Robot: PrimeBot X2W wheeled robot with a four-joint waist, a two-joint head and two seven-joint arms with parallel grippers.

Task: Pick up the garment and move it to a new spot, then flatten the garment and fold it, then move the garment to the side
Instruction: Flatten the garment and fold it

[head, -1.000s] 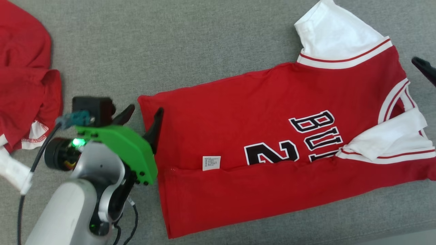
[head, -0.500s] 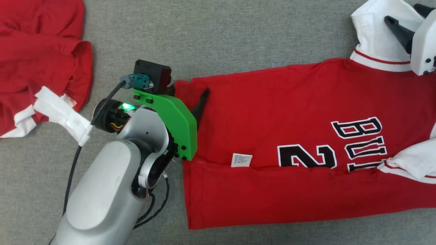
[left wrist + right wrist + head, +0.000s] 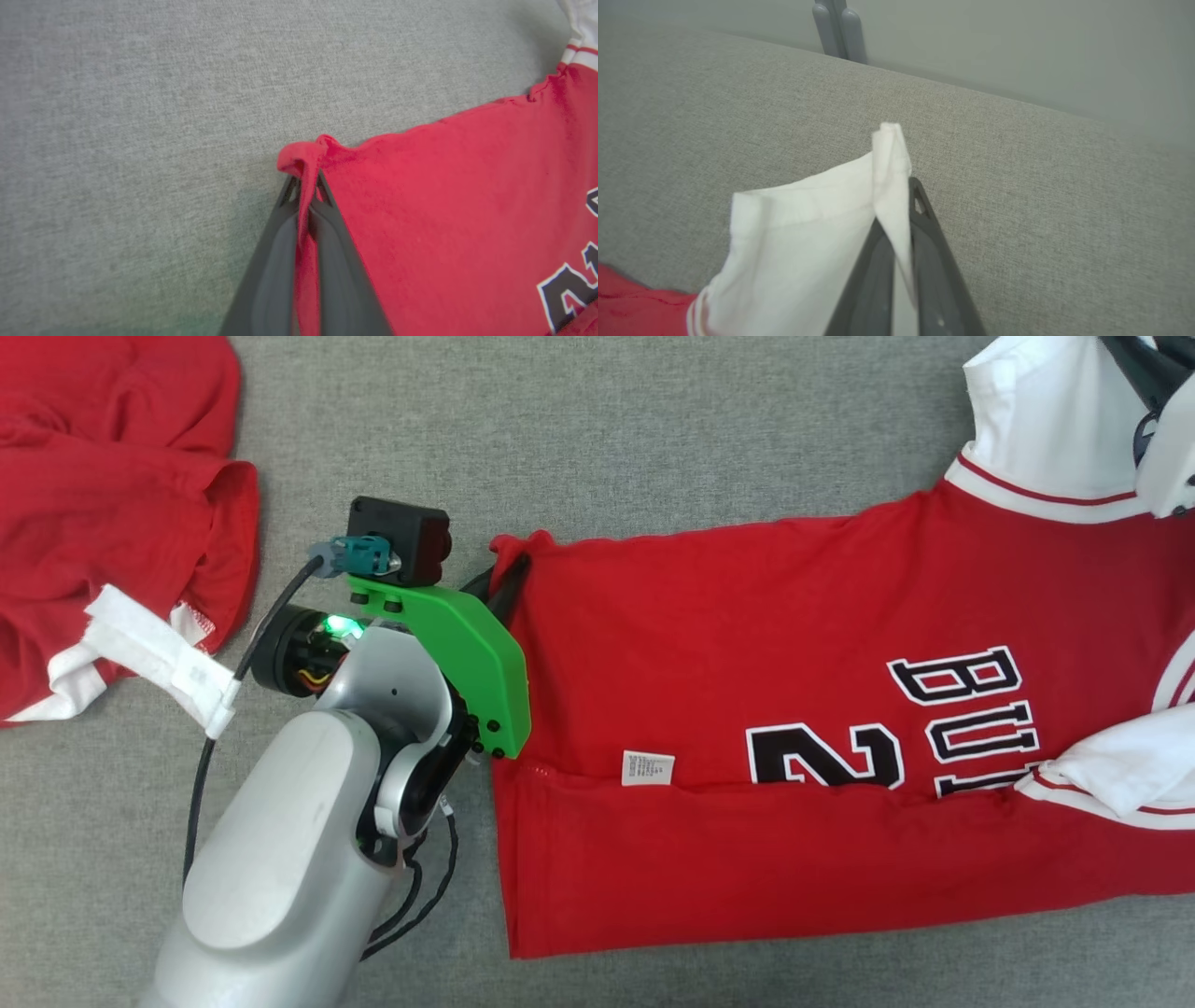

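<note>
A red jersey (image 3: 747, 709) with white sleeves and black lettering lies spread on the grey cloth surface, its near long edge folded over. My left gripper (image 3: 509, 581) is shut on the jersey's far hem corner (image 3: 301, 161), and red cloth bunches between the fingers (image 3: 275, 261). At the top right, my right gripper (image 3: 1134, 364) is shut on the white sleeve (image 3: 808, 233), whose edge runs up between its dark fingers (image 3: 934, 261).
A second red garment (image 3: 103, 504) with white trim lies crumpled at the far left. The grey surface (image 3: 607, 429) stretches behind the jersey. In the right wrist view, a grey upright post (image 3: 838, 30) stands beyond the surface's far edge.
My left gripper has shut on the jersey's hem corner, which now puckers upward. My right gripper has shifted up to the sleeve's tip and taken hold of it. The head camera moved a little.
</note>
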